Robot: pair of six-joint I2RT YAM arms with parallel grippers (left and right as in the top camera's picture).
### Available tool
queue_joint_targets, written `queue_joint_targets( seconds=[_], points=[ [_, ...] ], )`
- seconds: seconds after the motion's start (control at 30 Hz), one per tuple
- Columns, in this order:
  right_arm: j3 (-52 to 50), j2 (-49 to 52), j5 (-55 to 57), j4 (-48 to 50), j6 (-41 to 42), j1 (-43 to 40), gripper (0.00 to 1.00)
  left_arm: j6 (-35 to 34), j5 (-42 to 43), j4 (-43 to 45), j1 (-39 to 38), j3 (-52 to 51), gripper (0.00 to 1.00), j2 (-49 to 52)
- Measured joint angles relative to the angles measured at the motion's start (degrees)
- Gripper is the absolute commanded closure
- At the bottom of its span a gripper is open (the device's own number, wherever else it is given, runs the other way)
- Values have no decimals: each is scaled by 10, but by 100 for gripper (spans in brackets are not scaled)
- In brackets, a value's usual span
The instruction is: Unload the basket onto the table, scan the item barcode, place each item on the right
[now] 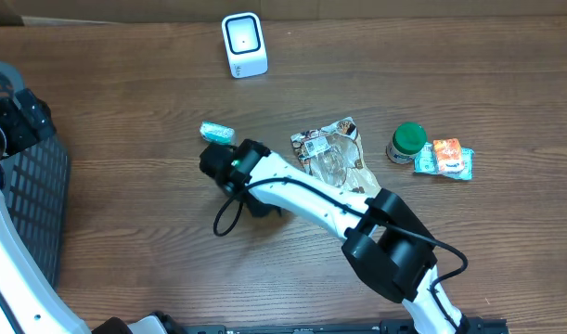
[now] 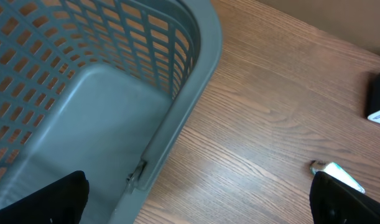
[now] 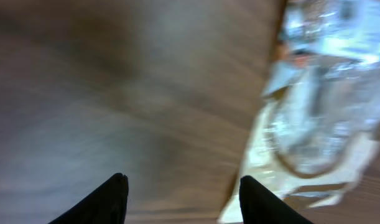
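Pickup looks like the step in hand. Right hand (image 3: 183,199) hangs over the middle of the bench (image 1: 125,83), fingers (image 3: 112,199) half spread on nothing; small teal packet (image 1: 218,132) lies just beyond, untouched. Next: pinch the clear snack bag and carry it to the scanner (image 1: 244,44) at the far edge. Left hand (image 2: 196,199) gapes beside the basket (image 2: 196,56).

Grey mesh basket (image 2: 199,65) — plastic, seemingly — sits on the wooden table (image 1: 125,83).
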Motion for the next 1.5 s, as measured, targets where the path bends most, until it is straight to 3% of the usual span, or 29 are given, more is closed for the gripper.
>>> queue_joint_targets(
  seconds=[0.2,0.5,0.6,0.73,1.33,1.5],
  points=[
    [3,-2,-77,-5,-17,-38,50,0,0,0,0,0,0,0],
    [20,-88,-165,-19,-64,-220,39,0,0,0,0,0,1,0],
    [21,-103,-174,-15,-86,-290,42,0,0,0,0,0,0,0],
    [-16,-102,-179,33,-112,-348,54,0,0,0,0,0,0,0],
    [-187,-88,-225,130,-132,-345,55,0,0,0,0,0,1,0],
    [-206,-88,-258,154,-131,-328,51,0,0,0,0,0,1,0]
  ],
)
